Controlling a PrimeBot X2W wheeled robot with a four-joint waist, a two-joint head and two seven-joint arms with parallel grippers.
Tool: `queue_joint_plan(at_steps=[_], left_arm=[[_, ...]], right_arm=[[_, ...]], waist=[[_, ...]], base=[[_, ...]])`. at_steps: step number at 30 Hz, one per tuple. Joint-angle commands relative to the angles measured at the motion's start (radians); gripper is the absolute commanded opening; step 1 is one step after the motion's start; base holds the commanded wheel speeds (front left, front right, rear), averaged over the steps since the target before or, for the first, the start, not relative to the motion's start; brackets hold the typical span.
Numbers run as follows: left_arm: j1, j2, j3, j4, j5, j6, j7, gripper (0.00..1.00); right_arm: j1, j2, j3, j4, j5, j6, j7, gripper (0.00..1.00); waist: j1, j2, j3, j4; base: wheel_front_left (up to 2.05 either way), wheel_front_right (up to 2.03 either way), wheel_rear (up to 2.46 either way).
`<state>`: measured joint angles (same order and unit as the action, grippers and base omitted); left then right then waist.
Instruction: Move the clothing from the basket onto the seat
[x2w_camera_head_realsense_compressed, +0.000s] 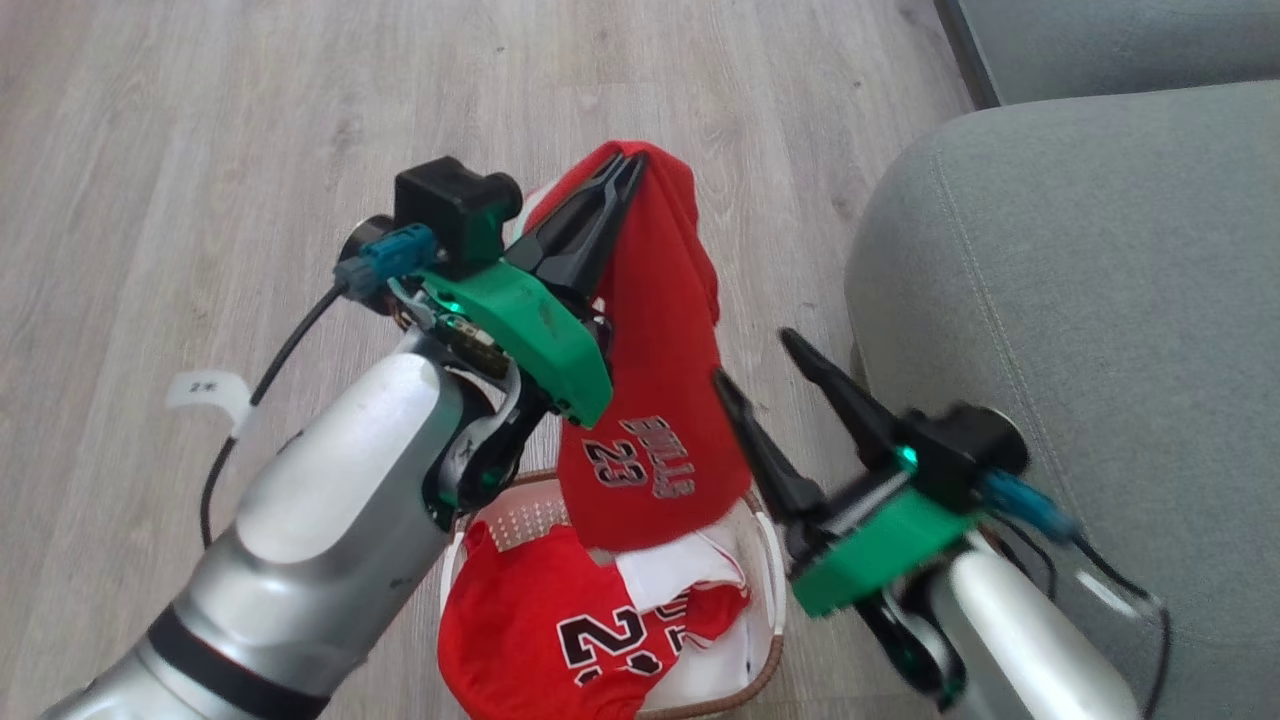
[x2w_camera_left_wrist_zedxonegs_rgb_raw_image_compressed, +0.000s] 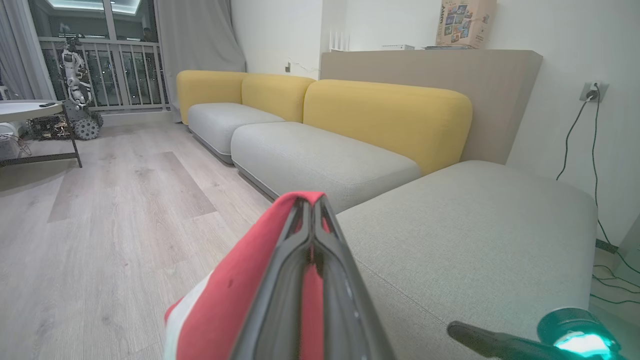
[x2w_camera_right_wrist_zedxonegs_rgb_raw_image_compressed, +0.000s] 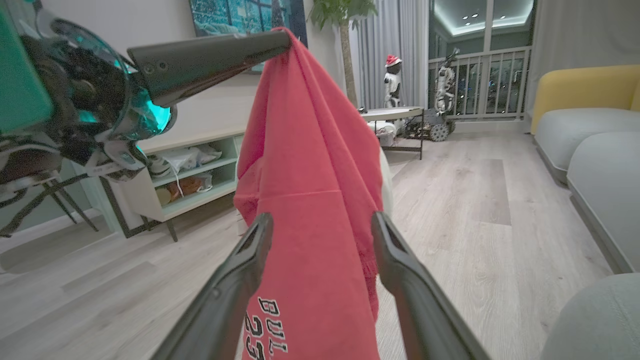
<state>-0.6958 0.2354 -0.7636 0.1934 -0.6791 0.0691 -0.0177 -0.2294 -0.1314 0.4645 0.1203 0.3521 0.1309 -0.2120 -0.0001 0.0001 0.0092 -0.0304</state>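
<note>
Looming at right, seat (x2w_camera_head_realsense_compressed: 1100, 300): rounded grey-green weave, stitched seam. Below, basket (x2w_camera_head_realsense_compressed: 772, 560): perforated cream plastic, second jersey (x2w_camera_head_realsense_compressed: 520, 620) inside. Over it, lifted jersey (x2w_camera_head_realsense_compressed: 660, 380), limp red knit, pinched shut in left hand (x2w_camera_head_realsense_compressed: 630, 165) by one fold; thin hold may slip. Beside it right hand (x2w_camera_head_realsense_compressed: 752, 355) spread, empty; could snag cloth.

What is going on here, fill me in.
The robot's left hand is shut on a red jersey and holds it up over the basket. The right hand is open, pointed at the hanging cloth without gripping it. A second jersey lies in the basket. The seat is just to the right of the basket.
</note>
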Motion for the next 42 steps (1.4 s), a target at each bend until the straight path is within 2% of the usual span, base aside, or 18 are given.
queue_joint_plan(at_steps=[1, 5, 11, 19, 26, 27, 28, 29, 42], left_arm=[[-0.070, 0.006, 0.036, -0.022, 0.003, -0.008, -0.004, 0.00], [-0.072, -0.011, 0.021, -0.019, 0.002, -0.015, -0.005, 0.00], [-0.066, -0.041, -0.003, -0.031, -0.013, -0.027, 0.004, 0.00], [-0.052, -0.072, -0.052, -0.063, -0.015, -0.034, 0.027, 0.00], [-0.050, -0.085, -0.075, -0.078, -0.014, -0.033, 0.038, 0.00], [-0.049, -0.086, -0.077, -0.078, -0.015, -0.033, 0.038, 0.00], [-0.048, -0.086, -0.079, -0.079, -0.015, -0.033, 0.038, 0.00], [-0.046, -0.086, -0.080, -0.079, -0.015, -0.033, 0.039, 0.00], [-0.006, -0.038, -0.054, -0.037, -0.030, -0.007, 0.023, 0.00]], right_arm=[[-0.075, 0.002, 0.046, 0.018, 0.020, 0.000, 0.012, 1.00], [-0.155, 0.003, 0.122, 0.136, 0.033, 0.000, 0.036, 1.00], [-0.229, 0.019, 0.184, 0.281, 0.050, 0.000, 0.038, 1.00], [-0.325, 0.051, 0.194, 0.476, 0.072, 0.000, -0.006, 1.00], [-0.405, 0.071, 0.205, 0.567, 0.093, 0.000, -0.044, 1.00], [-0.412, 0.073, 0.205, 0.575, 0.095, 0.000, -0.046, 0.90], [-0.417, 0.074, 0.205, 0.582, 0.097, 0.000, -0.047, 0.52], [-0.420, 0.075, 0.204, 0.587, 0.098, 0.000, -0.048, 0.00], [-0.327, 0.059, 0.103, 0.441, 0.049, 0.000, -0.050, 0.00]], waist=[[0.0001, -0.0001, 0.001, 0.005], [0.0001, -0.0001, -0.001, 0.021], [0.0001, -0.0001, -0.011, 0.048], [0.0001, -0.0001, -0.020, 0.087], [0.0001, -0.0001, -0.018, 0.105], [0.0001, -0.0001, -0.018, 0.106], [0.0001, -0.0001, -0.019, 0.107], [0.0001, -0.0001, -0.019, 0.108], [0.0001, -0.0001, -0.025, 0.084]], base=[[0.00, 0.00, 0.00], [0.00, 0.00, 0.00], [0.00, 0.00, 0.00], [0.00, 0.00, 0.00], [0.00, 0.00, 0.00], [0.00, 0.00, 0.00], [0.00, 0.00, 0.00], [0.00, 0.00, 0.00], [0.00, 0.00, 0.00]])
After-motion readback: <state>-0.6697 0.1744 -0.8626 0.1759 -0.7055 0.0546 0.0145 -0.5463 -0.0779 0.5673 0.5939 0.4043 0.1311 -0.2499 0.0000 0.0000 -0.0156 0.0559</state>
